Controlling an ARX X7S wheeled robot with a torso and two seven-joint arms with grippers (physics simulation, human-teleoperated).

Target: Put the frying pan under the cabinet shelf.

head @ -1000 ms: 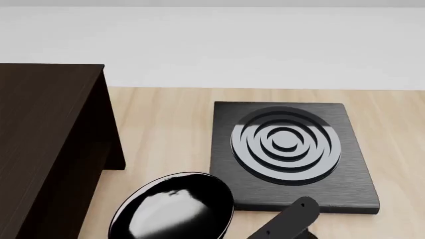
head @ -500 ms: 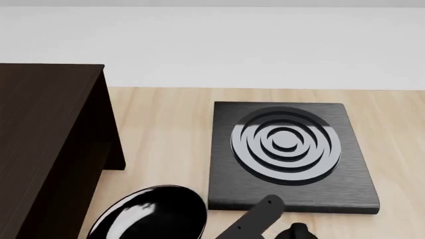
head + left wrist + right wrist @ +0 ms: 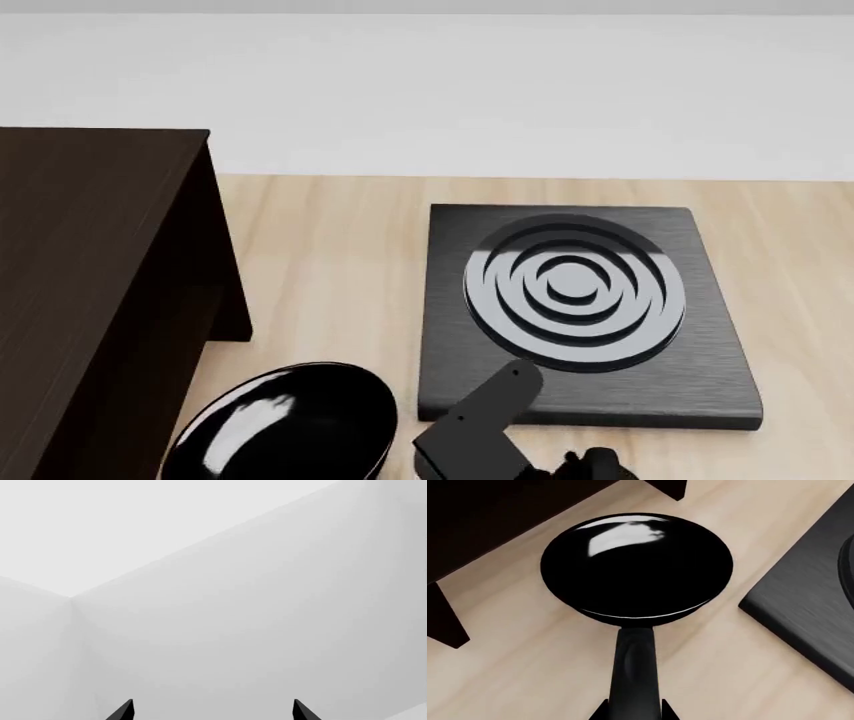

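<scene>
- Head view: frying pan [image 3: 283, 424] low over the wooden surface [image 3: 334, 260], just beside the cabinet shelf [image 3: 94, 260] side panel, not yet under it; handle toward the lower right; right tool mostly hidden at the lower edge.
- Left wrist view: only bare white walls; left tool [image 3: 212, 711] idle, tips spread apart, holding nothing.
- Right wrist view: right tool [image 3: 632, 715] clamped on the pan handle; pan bowl close to the shelf's dark opening. Remaining, judging so: slide in, release.

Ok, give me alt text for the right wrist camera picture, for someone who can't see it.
A glossy black frying pan seen from above over a light wooden table, its handle running back between the right gripper fingertips. The dark cabinet shelf stands just beyond the pan, with a black stove plate off to one side.
</scene>
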